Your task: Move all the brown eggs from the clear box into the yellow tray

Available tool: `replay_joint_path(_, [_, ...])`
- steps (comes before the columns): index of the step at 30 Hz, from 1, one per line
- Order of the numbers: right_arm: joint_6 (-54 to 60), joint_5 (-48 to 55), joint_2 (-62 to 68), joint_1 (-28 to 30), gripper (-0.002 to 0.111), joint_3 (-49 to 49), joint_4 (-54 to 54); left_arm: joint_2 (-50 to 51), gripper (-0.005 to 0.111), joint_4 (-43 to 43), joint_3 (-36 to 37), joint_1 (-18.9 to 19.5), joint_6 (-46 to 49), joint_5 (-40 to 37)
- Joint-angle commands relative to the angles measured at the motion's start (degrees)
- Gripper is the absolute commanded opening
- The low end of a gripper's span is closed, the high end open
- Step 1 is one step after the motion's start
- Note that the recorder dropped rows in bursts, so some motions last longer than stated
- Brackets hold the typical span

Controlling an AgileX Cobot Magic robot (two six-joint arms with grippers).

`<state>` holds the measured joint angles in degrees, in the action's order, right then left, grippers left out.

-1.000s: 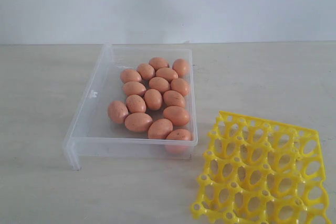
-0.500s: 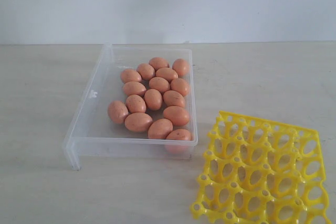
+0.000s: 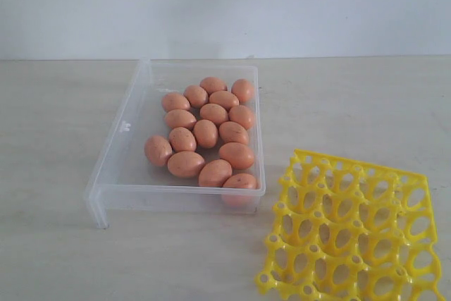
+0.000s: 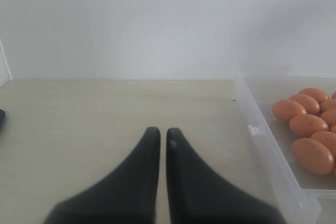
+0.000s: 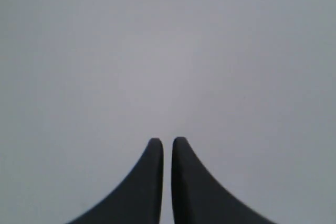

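The yellow tray (image 3: pixel 352 234) is cut off at the exterior view's lower right, the brown eggs (image 3: pixel 208 132) cluster inside the clear box (image 3: pixel 116 149), and both claws are pinched together on nothing: the left gripper (image 4: pixel 163 132) beside the box, the right gripper (image 5: pixel 167 142) facing a blank grey surface (image 5: pixel 168 51).

Left tool (image 4: pixel 163 132) and right tool (image 5: pixel 167 142) closed (empty).
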<state>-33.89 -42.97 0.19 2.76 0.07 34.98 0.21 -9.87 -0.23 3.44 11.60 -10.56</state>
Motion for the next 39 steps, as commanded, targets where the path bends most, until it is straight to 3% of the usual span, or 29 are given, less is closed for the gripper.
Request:
replay_joint_path(1, [0.24, -1.35, -0.19, 0.05, 0.001, -2.76, 5.15, -0.21, 0.004, 0.09, 0.23, -0.03, 0.01, 0.31])
replay_joint_path(4, [8.4, 0.34, 3.71, 0.05, 0.001, -11.46, -1.45, -0.21, 0.004, 0.09, 0.23, -0.03, 0.01, 0.31])
replay_joint_path(8, [27.28, 10.72, 16.91, 0.05, 0.001, -29.6, -20.62, -0.21, 0.004, 0.09, 0.23, -0.03, 0.01, 0.31])
replay_joint_path(13, [26.27, 31.81, 39.05, 0.05, 0.001, -55.54, -44.53, -0.21, 0.004, 0.09, 0.23, -0.03, 0.01, 0.31])
replay_joint_path(17, [27.0, 51.28, 58.35, 0.05, 0.001, -71.73, -51.84, -0.21, 0.004, 0.09, 0.23, -0.03, 0.01, 0.31])
replay_joint_path(21, [40.29, 81.66, 77.72, 0.05, 0.001, -85.7, -52.83, -0.21, 0.004, 0.09, 0.23, -0.03, 0.01, 0.31])
replay_joint_path(23, [41.71, 95.49, 84.73, 0.05, 0.001, -90.54, -52.62, -0.21, 0.004, 0.09, 0.23, -0.03, 0.01, 0.31])
replay_joint_path(27, [41.5, 111.44, 94.85, -0.06, 0.001, -95.62, -43.03, -0.21, 0.004, 0.09, 0.23, -0.03, 0.01, 0.31])
replay_joint_path(31, [64.14, 112.93, 99.18, -2.01, 0.001, -96.43, -13.37, -0.21, 0.004, 0.09, 0.23, -0.03, 0.01, 0.31])
replay_joint_path(34, [78.41, 112.93, 100.87, -7.67, 0.001, -96.17, 3.06, -0.21, 0.004, 0.09, 0.23, -0.03, 0.01, 0.31])
replay_joint_path(36, [85.5, 112.93, 101.94, -13.57, 0.001, -96.17, 2.56, -0.21, 0.004, 0.09, 0.23, -0.03, 0.01, 0.31])
replay_joint_path(39, [91.8, 109.65, 104.19, -22.33, 0.001, -96.17, -10.04, -0.21, 0.004, 0.09, 0.23, -0.03, 0.01, 0.31])
